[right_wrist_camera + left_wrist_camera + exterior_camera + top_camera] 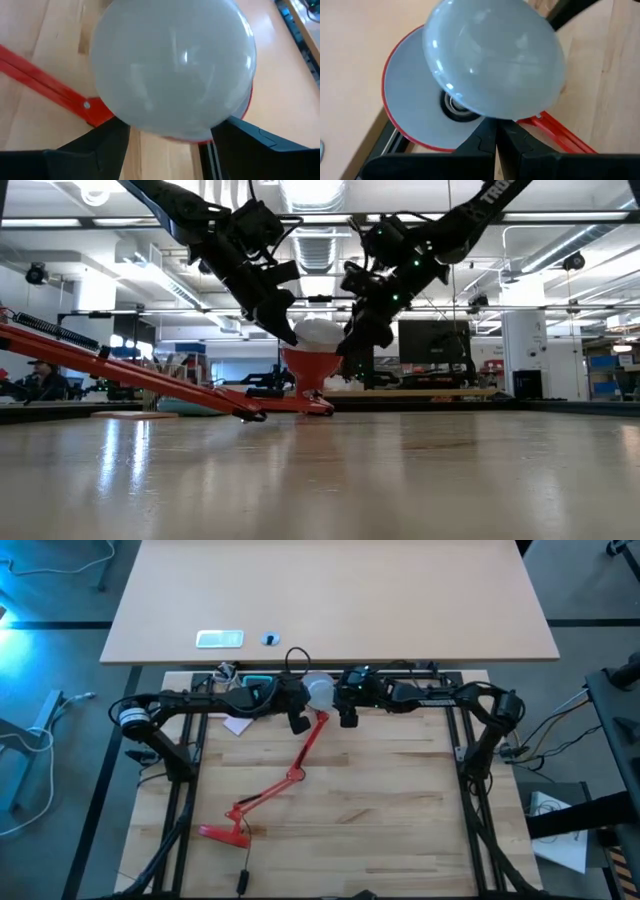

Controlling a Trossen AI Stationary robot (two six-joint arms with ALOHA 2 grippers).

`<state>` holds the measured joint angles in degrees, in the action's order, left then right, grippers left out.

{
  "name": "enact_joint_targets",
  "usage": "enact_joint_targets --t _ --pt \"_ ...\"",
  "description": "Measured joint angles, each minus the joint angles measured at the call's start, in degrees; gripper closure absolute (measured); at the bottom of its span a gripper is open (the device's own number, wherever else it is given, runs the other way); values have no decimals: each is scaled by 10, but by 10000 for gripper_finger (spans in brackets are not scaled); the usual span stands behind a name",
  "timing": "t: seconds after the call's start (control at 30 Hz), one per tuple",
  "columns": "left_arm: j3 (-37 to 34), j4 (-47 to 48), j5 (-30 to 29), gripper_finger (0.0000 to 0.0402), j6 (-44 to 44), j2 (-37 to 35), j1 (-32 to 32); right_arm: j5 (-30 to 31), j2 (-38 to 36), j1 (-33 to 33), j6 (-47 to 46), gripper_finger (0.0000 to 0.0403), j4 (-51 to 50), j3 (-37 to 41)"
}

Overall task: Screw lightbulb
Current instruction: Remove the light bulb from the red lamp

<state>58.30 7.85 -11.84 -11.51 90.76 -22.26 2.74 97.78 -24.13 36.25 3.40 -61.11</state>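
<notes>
Workshop behind, pale plank table below; red desk lamp lying across it, shade mouth-up at the far edge. Lightbulb poised dome-up over the shade – long axis roughly vertical, socket directly beneath. Right gripper spread wide around the dome; left gripper pinched together just beside it, holding nothing.

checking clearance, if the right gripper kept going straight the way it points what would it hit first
Most likely the lightbulb: it sits directly ahead of the open right gripper, above the red lamp shade. Remaining gap unclear.
</notes>
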Motion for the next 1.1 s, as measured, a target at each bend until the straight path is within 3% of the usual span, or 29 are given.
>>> enact_joint_targets --t 0.43,0.73,1.1 --pt "1 -23 4 401 -40 -15 8 -25 -50 15 -21 134 -16 -11" --pt "2 -29 9 401 -65 -42 34 -91 -70 20 -62 130 -32 -11" --pt "2 -52 10 401 -65 -44 43 -92 -84 53 -63 124 -30 -11"
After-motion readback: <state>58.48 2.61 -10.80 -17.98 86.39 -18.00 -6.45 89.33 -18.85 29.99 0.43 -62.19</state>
